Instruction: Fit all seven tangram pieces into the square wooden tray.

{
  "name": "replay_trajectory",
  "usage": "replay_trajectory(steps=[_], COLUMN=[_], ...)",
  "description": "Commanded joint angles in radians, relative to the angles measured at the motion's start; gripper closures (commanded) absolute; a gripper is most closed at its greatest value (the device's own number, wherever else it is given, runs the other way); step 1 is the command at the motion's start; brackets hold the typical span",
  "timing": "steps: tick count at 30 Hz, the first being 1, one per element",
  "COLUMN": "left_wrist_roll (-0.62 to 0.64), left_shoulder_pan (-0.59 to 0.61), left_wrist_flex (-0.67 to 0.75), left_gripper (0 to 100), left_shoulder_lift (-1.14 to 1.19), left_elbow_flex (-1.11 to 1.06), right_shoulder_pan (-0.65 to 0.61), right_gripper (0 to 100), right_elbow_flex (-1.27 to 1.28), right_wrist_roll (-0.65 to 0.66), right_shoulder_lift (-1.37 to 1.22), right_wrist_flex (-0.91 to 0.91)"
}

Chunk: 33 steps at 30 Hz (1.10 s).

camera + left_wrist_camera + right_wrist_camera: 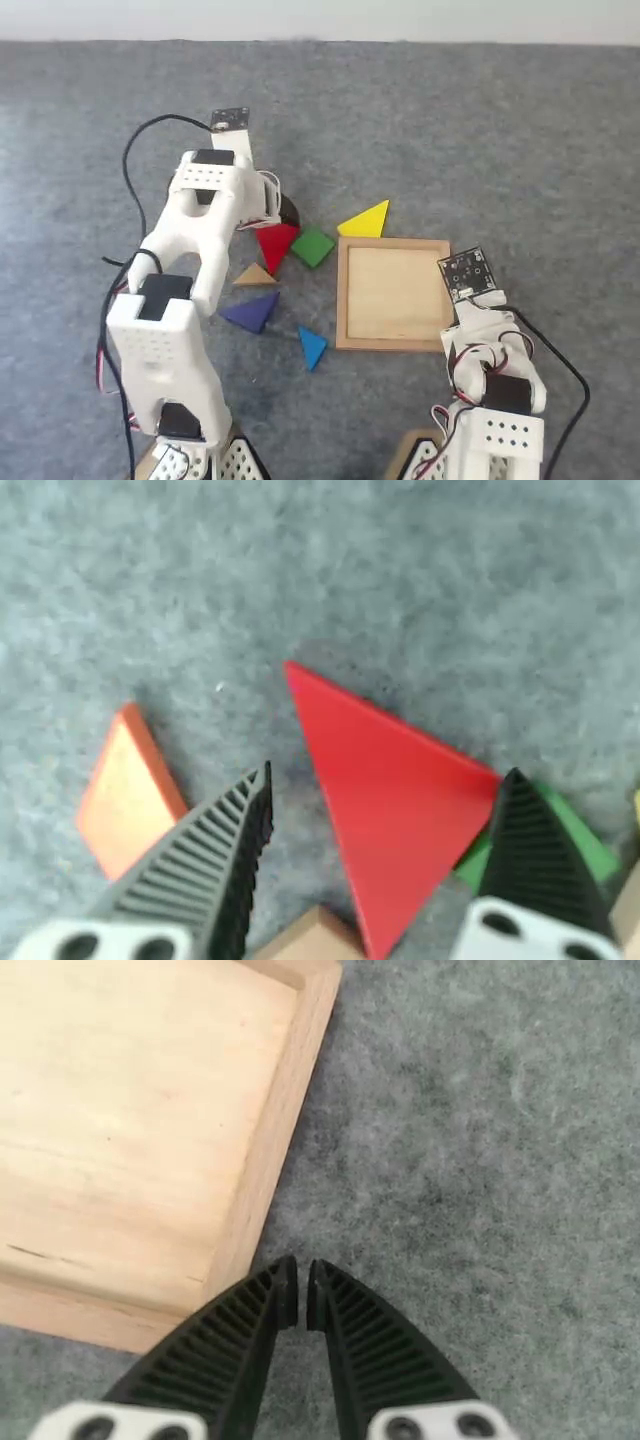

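The square wooden tray [346, 300] lies right of centre with nothing in it. To its left lie a red triangle [275, 243], a green square [313, 247], a tan triangle [255, 275], a purple triangle [250, 312] and a blue triangle [312, 346], and at its far-left corner a yellow triangle. My left gripper [387, 777] is open, its fingers either side of the red triangle [390, 790]. An orange piece [125, 790] lies beside it, outside the fingers. My right gripper [302, 1295] is shut on nothing, over the carpet just off the tray's rim [270, 1150].
Grey carpet covers the whole table. The left arm [210, 200] stretches over the area left of the pieces. The right arm [485, 340] stands by the tray's right side. Open carpet lies beyond and to the right of the tray.
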State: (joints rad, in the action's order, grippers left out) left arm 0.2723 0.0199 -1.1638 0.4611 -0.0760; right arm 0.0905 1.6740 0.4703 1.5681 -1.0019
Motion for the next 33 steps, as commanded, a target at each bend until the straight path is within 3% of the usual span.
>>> replay_trajectory(steps=[1,12,22,33], left_wrist_roll=[-0.037,-0.026,0.071,0.072], left_shoulder_pan=[-0.06,-0.063,-0.069,-0.072], left_wrist_flex=[-0.008,-0.011,-0.014,-0.008], left_gripper=[66,71,67,67], left_shoulder_lift=[0.028,0.057,0.057,0.058], left_elbow_flex=[0.008,0.053,0.073,0.07], right_shoulder_pan=[0.001,0.001,0.001,0.001], right_gripper=[95.9,95.9,95.9,95.9], right_elbow_flex=[0.017,0.017,0.017,0.017], right_wrist_roll=[-0.003,-0.003,-0.003,-0.003], right_shoulder_lift=[0.01,0.01,0.01,0.01], right_wrist_flex=[0.019,0.019,0.019,0.019])
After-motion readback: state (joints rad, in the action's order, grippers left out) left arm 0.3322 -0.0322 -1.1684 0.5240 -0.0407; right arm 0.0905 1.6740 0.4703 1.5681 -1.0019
